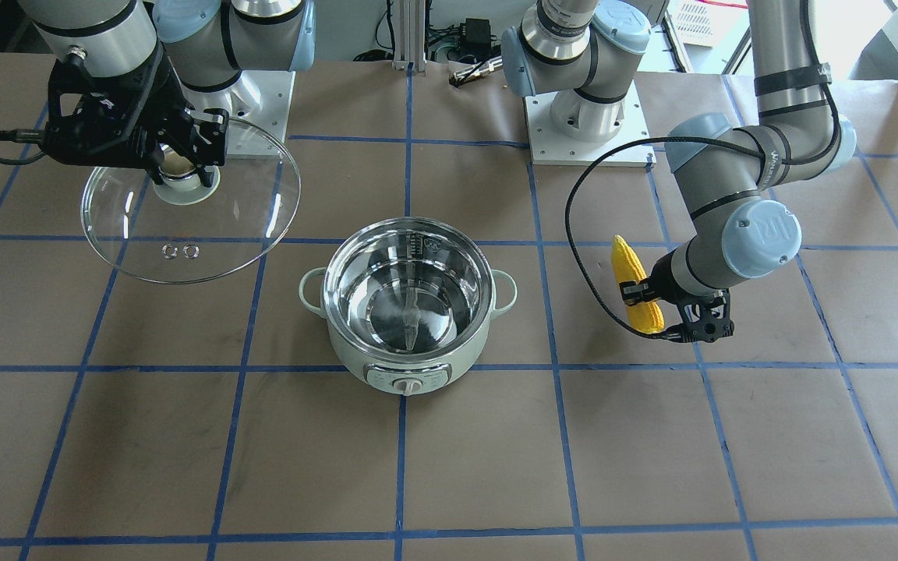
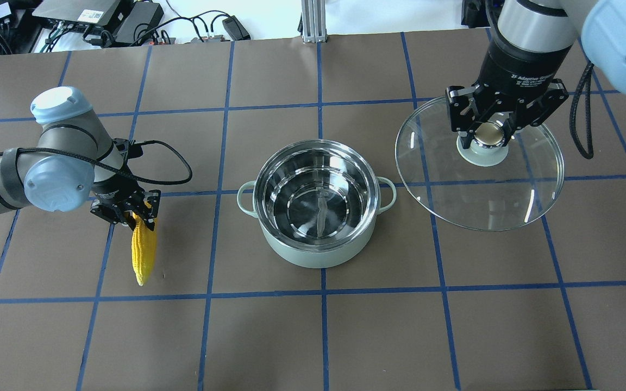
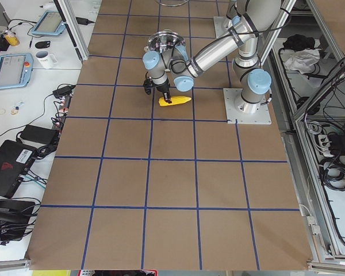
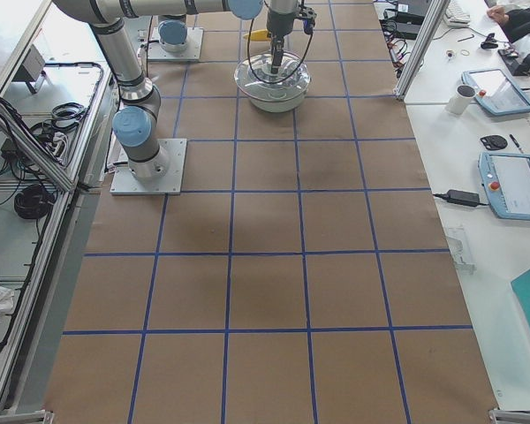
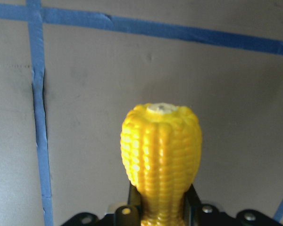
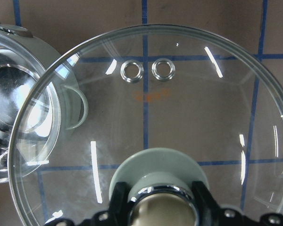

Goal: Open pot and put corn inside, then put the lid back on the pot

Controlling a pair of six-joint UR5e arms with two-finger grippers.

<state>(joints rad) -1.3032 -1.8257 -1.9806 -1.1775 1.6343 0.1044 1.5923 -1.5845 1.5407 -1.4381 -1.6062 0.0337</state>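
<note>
The pale mint-green pot [image 2: 318, 255] stands open in the middle of the table, its steel inside empty; it also shows in the front view [image 1: 449, 354]. My left gripper [image 2: 138, 213] is shut on the thick end of the yellow corn [image 2: 144, 252], low over the table to the pot's left. The corn also shows in the front view [image 1: 627, 261] and the left wrist view [image 5: 160, 150]. My right gripper [image 2: 486, 133] is shut on the knob of the glass lid [image 2: 487, 190] and holds it tilted above the table, right of the pot. The lid fills the right wrist view [image 6: 179, 108].
The table is brown with a blue tape grid. Both arm bases [image 1: 585, 117] stand at the robot's edge, with cables [image 2: 128, 27] beyond the far edge. A side bench with tablets and a mug [image 4: 464, 97] runs along the operators' side.
</note>
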